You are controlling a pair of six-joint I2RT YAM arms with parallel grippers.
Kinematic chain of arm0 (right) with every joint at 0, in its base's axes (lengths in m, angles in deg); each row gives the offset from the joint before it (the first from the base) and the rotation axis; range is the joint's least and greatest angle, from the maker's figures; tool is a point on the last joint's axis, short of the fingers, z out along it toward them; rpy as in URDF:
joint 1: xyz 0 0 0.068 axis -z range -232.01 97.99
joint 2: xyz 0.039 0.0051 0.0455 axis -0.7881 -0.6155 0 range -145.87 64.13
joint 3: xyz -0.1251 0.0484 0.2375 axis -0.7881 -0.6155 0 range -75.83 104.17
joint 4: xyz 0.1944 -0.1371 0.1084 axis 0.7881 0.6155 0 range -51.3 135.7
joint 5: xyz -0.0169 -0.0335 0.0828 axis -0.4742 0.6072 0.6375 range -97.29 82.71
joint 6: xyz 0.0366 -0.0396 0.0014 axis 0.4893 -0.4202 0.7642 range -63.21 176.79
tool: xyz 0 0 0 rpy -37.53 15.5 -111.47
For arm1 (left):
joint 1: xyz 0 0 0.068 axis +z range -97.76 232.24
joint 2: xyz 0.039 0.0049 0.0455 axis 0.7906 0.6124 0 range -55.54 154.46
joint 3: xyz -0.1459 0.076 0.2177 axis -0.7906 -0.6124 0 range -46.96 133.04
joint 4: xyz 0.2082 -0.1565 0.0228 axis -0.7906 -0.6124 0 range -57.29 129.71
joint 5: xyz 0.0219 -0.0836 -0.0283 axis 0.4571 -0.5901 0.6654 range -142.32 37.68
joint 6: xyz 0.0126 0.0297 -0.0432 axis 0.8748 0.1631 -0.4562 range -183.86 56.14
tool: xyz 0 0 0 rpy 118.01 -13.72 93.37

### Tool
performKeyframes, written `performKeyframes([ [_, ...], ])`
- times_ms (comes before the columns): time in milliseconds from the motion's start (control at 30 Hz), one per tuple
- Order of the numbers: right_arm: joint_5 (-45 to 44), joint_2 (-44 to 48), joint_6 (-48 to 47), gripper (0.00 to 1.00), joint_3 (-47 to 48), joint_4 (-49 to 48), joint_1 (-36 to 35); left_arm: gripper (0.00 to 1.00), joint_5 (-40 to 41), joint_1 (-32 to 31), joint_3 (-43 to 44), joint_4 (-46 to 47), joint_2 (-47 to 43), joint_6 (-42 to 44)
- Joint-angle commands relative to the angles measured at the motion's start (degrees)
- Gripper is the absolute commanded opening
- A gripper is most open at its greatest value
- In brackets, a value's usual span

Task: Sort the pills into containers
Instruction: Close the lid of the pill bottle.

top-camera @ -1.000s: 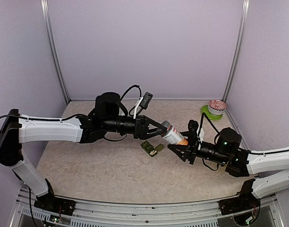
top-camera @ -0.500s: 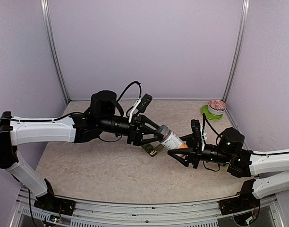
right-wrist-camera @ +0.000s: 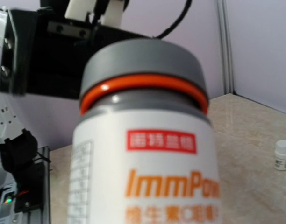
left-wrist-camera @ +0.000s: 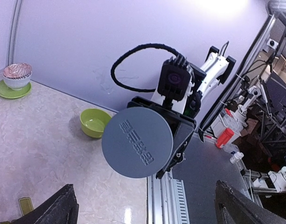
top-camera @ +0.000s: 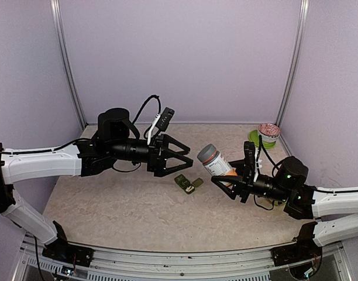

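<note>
Above the counter (top-camera: 109,199), in the air between our two arms, the bottle (top-camera: 217,165) is gripped low on its body by our right hand (top-camera: 229,177), whose jaws stand narrow around it. The bottle is tilted, its long axis running up and left from that grip, so the grey cap (top-camera: 206,153) points towards our left hand (top-camera: 183,159). That hand is spread wide and empty, just left of the bottle and apart from it, with a plain gap to the cap. From the left wrist the cap (left-wrist-camera: 137,148) faces us almost flat on and sits about midway between the fingers, so we judge a straight advance along the bottle's axis would bring the jaws around it. The left hand is the only free one and the nearer to the cap, which is on and not yet loosened. Below and left of the bottle, a small open green pill box lies on the counter, well under the line of approach. Behind and right of the bottle stands a green plate with a patterned bowl on it, out of the way.
</note>
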State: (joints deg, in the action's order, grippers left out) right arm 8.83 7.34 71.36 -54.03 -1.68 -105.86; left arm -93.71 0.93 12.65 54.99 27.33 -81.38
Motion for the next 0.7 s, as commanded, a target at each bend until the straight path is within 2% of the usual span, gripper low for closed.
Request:
performKeyframes([
  [0,-3.0,0.9,-3.1,0.0,2.2,-0.6,0.3,0.99,5.7,0.1,-0.3,3.2,-0.7,-6.9],
  [400,-5.1,-4.7,-5.6,0.0,5.5,-0.3,0.3,0.99,15.8,-3.5,1.9,3.6,3.7,-14.6],
  [667,-7.3,-7.1,-5.3,0.0,6.4,0.9,0.2,0.99,17.1,-4.1,1.8,5.2,3.3,-15.2],
])
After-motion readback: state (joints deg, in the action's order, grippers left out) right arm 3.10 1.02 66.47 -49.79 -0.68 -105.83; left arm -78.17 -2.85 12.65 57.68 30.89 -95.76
